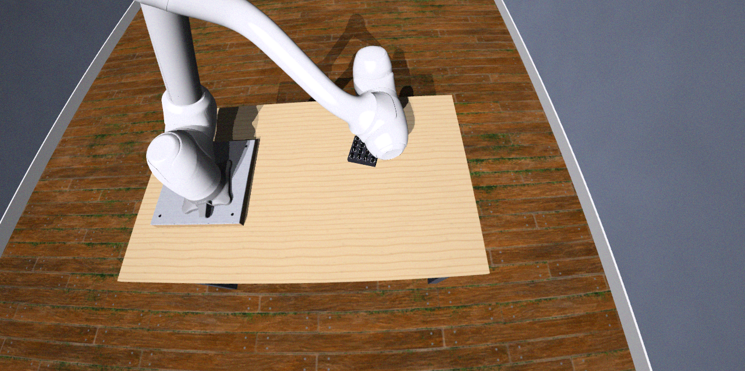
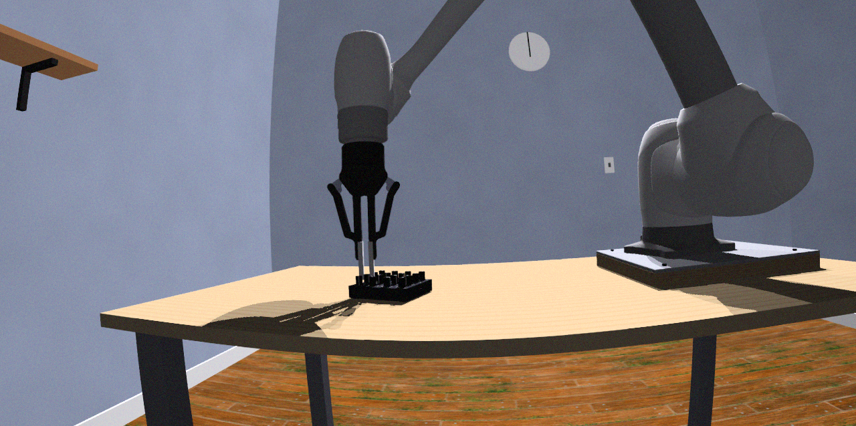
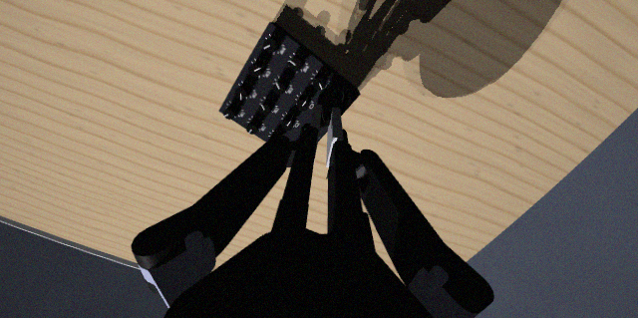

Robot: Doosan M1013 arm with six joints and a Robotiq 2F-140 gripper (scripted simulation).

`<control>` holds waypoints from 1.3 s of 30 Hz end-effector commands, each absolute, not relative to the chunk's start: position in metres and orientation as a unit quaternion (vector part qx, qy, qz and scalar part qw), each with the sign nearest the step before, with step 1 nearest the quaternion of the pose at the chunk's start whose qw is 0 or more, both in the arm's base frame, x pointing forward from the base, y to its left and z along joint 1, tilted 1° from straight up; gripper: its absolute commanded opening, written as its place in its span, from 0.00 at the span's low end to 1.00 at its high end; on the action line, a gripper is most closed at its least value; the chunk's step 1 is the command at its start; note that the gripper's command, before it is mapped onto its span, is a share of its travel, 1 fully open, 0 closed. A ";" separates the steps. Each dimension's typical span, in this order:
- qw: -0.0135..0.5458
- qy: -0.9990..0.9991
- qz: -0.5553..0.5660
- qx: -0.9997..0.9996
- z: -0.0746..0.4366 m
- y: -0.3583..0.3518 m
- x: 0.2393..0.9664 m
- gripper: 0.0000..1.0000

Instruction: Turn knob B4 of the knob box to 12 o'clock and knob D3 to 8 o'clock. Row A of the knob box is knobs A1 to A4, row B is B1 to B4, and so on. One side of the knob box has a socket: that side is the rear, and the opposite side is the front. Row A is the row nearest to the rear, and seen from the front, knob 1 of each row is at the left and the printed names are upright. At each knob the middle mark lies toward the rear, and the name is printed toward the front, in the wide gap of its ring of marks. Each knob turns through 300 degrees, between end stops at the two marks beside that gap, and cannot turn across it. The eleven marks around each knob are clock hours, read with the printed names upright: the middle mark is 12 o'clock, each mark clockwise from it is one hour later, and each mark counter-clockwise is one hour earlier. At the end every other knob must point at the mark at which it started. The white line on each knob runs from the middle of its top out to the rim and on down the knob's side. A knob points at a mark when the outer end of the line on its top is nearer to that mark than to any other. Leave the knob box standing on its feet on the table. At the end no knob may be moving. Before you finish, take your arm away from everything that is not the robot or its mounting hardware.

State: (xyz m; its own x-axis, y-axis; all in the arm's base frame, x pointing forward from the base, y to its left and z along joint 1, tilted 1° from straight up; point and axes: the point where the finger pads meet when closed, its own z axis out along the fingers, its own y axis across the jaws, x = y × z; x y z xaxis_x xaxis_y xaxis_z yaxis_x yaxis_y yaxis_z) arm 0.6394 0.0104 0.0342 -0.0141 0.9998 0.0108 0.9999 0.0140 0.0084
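Note:
The black knob box (image 1: 362, 152) stands on its feet on the wooden table, a little right of the middle. In the side view the knob box (image 2: 390, 287) shows its rows of small knobs. My gripper (image 2: 365, 271) points straight down at the box's left end in that view, with its fingers close together around one knob. In the wrist view the gripper (image 3: 321, 121) is shut on a knob (image 3: 326, 104) in the row along the near right edge of the box (image 3: 289, 86). I cannot read that knob's name. White pointer lines show on the other knobs. In the overhead view the arm's wrist hides the gripper.
The arm's grey base plate (image 1: 208, 186) is fixed at the table's left side. The arm's wrist (image 1: 382, 129) hangs over the box's far right part. The gripper's shadow (image 3: 449, 34) lies on the table beyond the box.

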 end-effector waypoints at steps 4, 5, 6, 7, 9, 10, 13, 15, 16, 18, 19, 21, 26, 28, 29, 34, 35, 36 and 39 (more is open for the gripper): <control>0.002 -0.755 -0.009 -0.656 0.034 0.010 0.639 0.05; 0.002 -0.763 -0.009 -0.646 0.034 0.010 0.639 0.05; 0.002 -0.772 -0.009 -0.636 0.034 0.010 0.639 0.05; 0.002 -0.780 -0.009 -0.625 0.034 0.010 0.639 0.05; 0.001 -0.797 -0.009 -0.604 0.034 0.010 0.639 0.05; 0.001 -0.805 -0.009 -0.593 0.034 0.010 0.639 0.05; 0.001 -0.828 -0.009 -0.560 0.034 0.010 0.639 0.05; 0.001 -0.843 -0.009 -0.538 0.034 0.010 0.639 0.05; 0.000 -0.850 -0.009 -0.526 0.034 0.010 0.639 0.05; 0.000 -0.850 -0.009 -0.526 0.034 0.010 0.639 0.05; 0.000 -0.857 -0.009 -0.515 0.034 0.010 0.639 0.05; 0.000 -0.870 -0.009 -0.493 0.034 0.010 0.639 0.05; 0.000 -0.899 -0.009 -0.437 0.034 0.010 0.639 0.05; -0.001 -0.909 -0.009 -0.416 0.034 0.010 0.639 0.05; -0.001 -0.914 -0.009 -0.405 0.034 0.010 0.639 0.05; -0.001 -0.931 -0.009 -0.365 0.034 0.010 0.639 0.05; -0.001 -0.931 -0.009 -0.365 0.034 0.010 0.639 0.05; -0.001 -0.935 -0.009 -0.356 0.034 0.010 0.639 0.05; -0.001 -0.944 -0.009 -0.329 0.034 0.010 0.639 0.05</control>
State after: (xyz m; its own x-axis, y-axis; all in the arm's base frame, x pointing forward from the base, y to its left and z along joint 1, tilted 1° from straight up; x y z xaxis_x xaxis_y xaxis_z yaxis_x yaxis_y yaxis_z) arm 0.6394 0.0104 0.0342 -0.7538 0.6571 0.0024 0.6571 0.7536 0.0154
